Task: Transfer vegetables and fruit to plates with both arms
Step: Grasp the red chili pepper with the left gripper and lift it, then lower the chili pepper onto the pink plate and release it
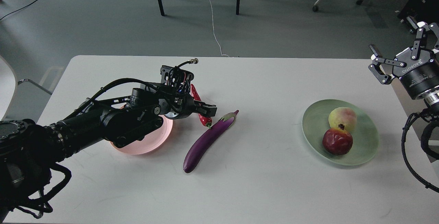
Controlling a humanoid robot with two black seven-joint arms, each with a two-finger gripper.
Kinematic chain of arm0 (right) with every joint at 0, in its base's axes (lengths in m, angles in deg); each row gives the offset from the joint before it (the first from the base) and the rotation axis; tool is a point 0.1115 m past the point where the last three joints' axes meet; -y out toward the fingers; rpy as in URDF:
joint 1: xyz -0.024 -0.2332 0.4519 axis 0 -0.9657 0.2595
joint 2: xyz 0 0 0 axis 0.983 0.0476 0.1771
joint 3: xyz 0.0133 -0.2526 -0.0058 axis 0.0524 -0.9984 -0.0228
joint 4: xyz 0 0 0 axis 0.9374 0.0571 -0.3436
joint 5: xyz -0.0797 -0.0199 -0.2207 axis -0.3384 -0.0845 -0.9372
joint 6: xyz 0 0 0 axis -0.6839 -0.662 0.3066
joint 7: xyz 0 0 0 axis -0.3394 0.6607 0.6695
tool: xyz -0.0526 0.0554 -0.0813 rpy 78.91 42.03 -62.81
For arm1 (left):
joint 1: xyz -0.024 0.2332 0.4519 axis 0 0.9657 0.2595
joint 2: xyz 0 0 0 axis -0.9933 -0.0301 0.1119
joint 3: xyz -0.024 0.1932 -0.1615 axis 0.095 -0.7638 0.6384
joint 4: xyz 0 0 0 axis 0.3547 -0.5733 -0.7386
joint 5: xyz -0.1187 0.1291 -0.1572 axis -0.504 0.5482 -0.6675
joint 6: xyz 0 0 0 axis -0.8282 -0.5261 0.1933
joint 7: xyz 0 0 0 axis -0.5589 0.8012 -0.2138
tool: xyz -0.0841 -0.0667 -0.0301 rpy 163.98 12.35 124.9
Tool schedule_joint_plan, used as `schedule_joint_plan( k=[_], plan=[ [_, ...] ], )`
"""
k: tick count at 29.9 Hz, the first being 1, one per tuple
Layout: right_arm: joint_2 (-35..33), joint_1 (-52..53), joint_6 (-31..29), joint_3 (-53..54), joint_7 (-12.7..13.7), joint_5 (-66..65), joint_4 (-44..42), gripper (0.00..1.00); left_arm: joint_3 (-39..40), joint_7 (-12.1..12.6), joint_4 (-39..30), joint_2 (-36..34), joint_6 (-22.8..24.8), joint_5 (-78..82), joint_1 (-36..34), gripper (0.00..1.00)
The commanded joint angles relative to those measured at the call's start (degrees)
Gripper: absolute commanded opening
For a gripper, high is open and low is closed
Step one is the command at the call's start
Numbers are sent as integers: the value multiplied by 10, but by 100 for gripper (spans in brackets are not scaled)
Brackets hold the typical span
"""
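Note:
The purple eggplant (205, 141) lies diagonally at the table's middle. The red chili pepper (205, 119) lies just left of the eggplant's cap, partly hidden under my left gripper (210, 108). That gripper hovers over the chili; its fingers are seen side-on, so I cannot tell how its jaws stand. The pink plate (144, 145) is mostly hidden under my left arm. The green plate (310, 124) at the right holds the peach (343, 117) and the pomegranate (337, 142). My right gripper (399, 45) is open and empty, raised beyond the table's right edge.
The white table (260, 189) has bare surface in front of and between the two plates. Chair and table legs and a white cable (212, 18) are on the floor behind the table.

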Motion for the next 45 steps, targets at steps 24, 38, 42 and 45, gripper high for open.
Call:
schedule_joint_plan(
  k=[24, 38, 42, 45],
  plan=[
    [1, 0, 0, -2, 0, -1, 0, 98, -1, -34, 4, 2, 16, 11, 16, 35],
    [0, 1, 0, -1, 0, -1, -1, 98, 9, -33, -41, -48, 25, -1, -36, 16],
    [0, 2, 0, -1, 0, -1, -2, 98, 10, -31, -127, -123, 50, -25, -73, 16],
    [0, 2, 0, -1, 0, -1, 0, 98, 3, -22, -221, -203, 63, -32, -71, 16]
  ],
)
